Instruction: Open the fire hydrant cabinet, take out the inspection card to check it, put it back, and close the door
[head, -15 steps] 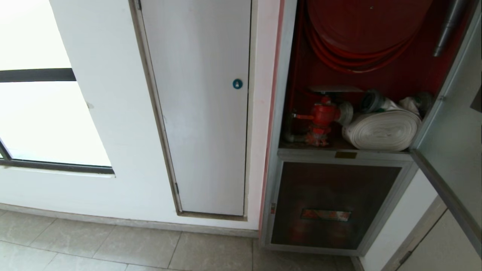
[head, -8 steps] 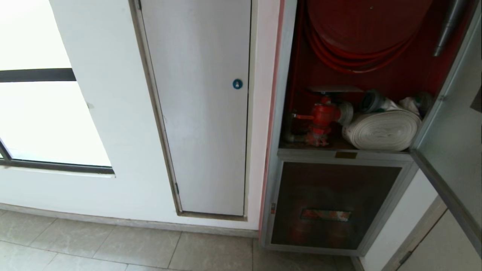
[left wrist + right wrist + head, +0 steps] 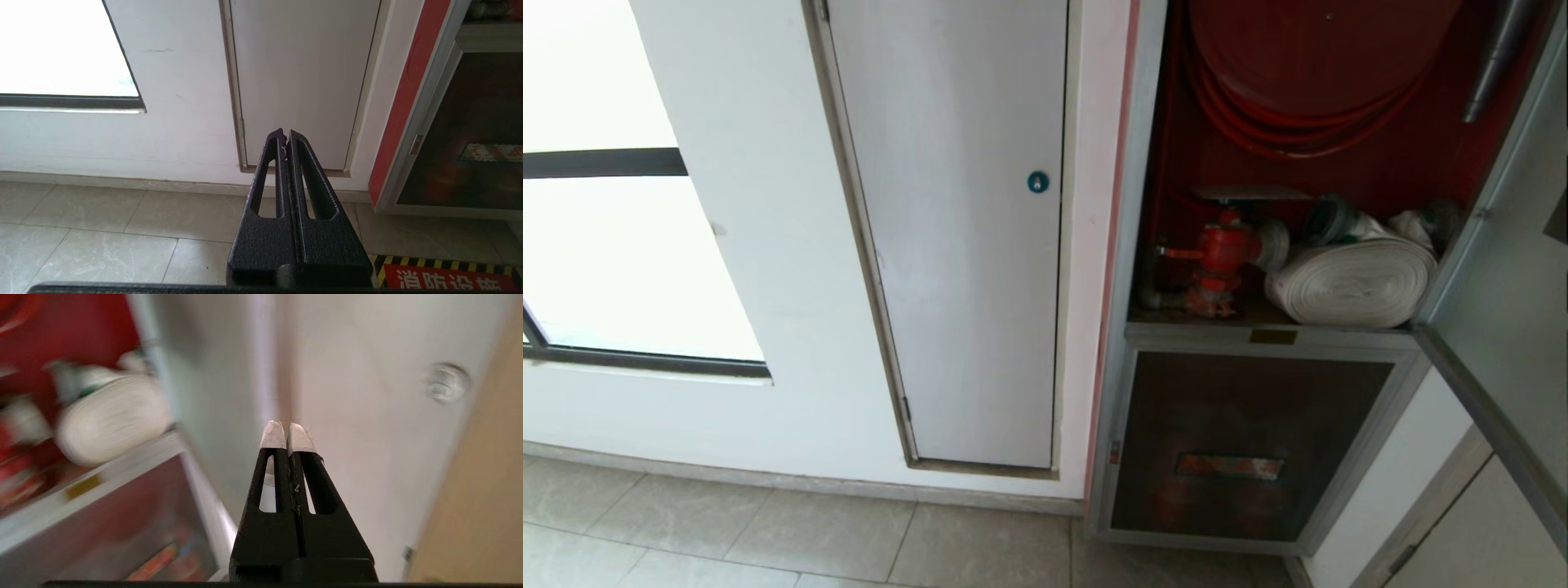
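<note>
Only partial Chinese writing shows on the red floor sign [image 3: 449, 279] beside the cabinet [image 3: 1131, 245]; door [image 3: 1503, 269] open; left gripper [image 3: 285, 136] and right gripper [image 3: 287, 433] both clenched, empty.

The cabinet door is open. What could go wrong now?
The right end effector, shut, points near the edge of the open door; it might bump and swing it. The thin inspection card lies flat above the red valve, beside the rolled hose; a clumsy pinch might knock it down. The left end effector sits parked, shut.
</note>
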You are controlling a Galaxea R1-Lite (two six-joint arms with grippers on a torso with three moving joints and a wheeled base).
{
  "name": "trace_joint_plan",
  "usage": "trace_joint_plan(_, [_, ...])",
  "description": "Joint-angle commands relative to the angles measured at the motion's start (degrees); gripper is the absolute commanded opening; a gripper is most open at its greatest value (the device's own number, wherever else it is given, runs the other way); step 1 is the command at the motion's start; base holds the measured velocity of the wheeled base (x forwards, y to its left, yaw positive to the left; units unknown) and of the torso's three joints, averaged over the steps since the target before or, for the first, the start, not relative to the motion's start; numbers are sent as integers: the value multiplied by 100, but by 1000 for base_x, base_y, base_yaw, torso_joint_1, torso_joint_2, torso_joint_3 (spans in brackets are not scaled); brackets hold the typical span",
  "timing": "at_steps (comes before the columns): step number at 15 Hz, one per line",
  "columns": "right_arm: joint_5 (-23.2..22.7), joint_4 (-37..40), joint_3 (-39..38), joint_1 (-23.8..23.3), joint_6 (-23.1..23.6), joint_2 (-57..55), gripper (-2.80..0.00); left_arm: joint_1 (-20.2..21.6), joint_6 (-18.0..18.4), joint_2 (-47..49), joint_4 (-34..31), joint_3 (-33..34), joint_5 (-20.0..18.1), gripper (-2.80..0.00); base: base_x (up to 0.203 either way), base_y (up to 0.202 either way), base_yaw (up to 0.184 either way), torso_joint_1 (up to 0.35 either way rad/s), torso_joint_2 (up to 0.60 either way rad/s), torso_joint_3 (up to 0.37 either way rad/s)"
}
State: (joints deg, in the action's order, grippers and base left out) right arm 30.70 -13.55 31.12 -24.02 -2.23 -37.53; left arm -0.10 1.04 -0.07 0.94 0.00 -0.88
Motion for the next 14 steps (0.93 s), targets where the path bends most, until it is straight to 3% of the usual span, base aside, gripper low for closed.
trace_joint_plan(1, [-2,-247,-118,-424,-59,-196,-280,1,2,6,3,35,0,-280,0,0,0,0,0,0])
trace_joint_plan(7, [-324,-983,-329,-1269,-649,-657,-280,1,2,7,3,35,0,-280,0,0,0,0,0,0])
trace_joint_plan(14, [-1088,-2030,-378,-2417,-1255,-1479,-280,1,2,6,3,35,0,-280,0,0,0,0,0,0])
